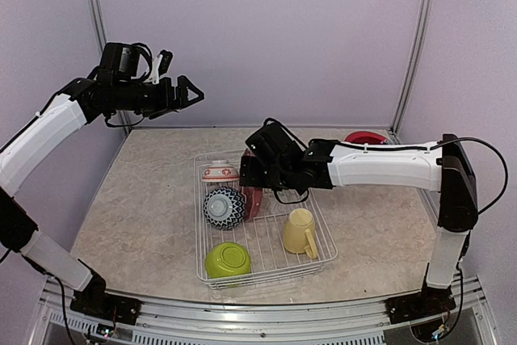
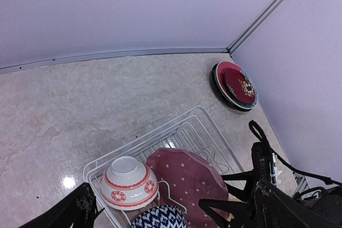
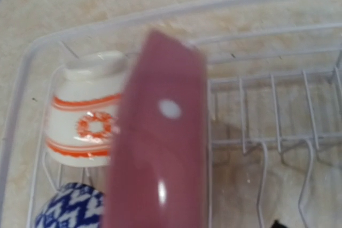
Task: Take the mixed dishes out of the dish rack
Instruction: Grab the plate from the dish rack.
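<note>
The white wire dish rack [image 1: 321, 241] holds a red-white bowl [image 1: 220, 172], a blue-patterned bowl [image 1: 224, 206], a pink dotted plate [image 1: 253, 198] standing on edge, a pale yellow mug [image 1: 300, 230] and a lime green bowl [image 1: 227, 259]. My right gripper [image 1: 251, 172] is down at the pink plate's top rim. In the left wrist view its fingers [image 2: 216, 205] stand apart on either side of the plate [image 2: 184, 177]. The right wrist view shows the plate [image 3: 160, 148] blurred and very close, with just a black fingertip visible at the bottom edge. My left gripper [image 1: 192, 93] is open and empty, high above the table's back left.
A red plate on a dark green plate [image 2: 238, 86] lies on the table at the back right corner, also seen in the top view [image 1: 365, 136]. Lilac walls enclose the table on three sides. The rack's upright prongs [image 3: 267, 148] stand right of the pink plate.
</note>
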`<state>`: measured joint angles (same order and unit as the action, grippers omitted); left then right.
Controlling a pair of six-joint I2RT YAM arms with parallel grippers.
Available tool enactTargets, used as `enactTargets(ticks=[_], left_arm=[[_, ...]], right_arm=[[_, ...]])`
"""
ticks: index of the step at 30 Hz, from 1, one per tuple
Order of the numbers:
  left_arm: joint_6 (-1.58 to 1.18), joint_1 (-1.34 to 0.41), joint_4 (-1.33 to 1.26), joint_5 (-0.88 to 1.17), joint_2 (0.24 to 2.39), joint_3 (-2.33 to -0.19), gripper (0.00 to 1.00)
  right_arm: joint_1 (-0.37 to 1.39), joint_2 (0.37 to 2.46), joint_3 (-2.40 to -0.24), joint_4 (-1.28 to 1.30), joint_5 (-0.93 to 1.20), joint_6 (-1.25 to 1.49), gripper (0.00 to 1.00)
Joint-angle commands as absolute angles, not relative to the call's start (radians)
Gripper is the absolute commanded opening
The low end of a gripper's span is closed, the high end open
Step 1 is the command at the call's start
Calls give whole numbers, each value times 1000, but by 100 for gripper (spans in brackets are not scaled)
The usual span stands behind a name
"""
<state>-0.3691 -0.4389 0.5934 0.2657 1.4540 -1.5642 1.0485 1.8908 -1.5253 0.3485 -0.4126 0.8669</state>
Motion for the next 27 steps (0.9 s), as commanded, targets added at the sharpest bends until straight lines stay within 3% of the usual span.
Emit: enactTargets(ticks=[1,4,12,16,27], left_arm=[[-355,-437,601,263,1445,-1576,99],[-351,-436,603,256,1444,-1577,99],[-353,-433,601,263,1446,-1577,99],[-362,-433,600,277,1452,-1578,99],[-367,-433,601,283,1465,-1578,99]], right_arm=[[1044,1946,-1597,430,-424,914,69],[1048,1962,-1604,425,-424,910,61],[1070,2033,-1704,540,-522,924,54],[1076,2053,-1736,562,-542,926,42],[1087,2074,-1752,575,-554,912,33]])
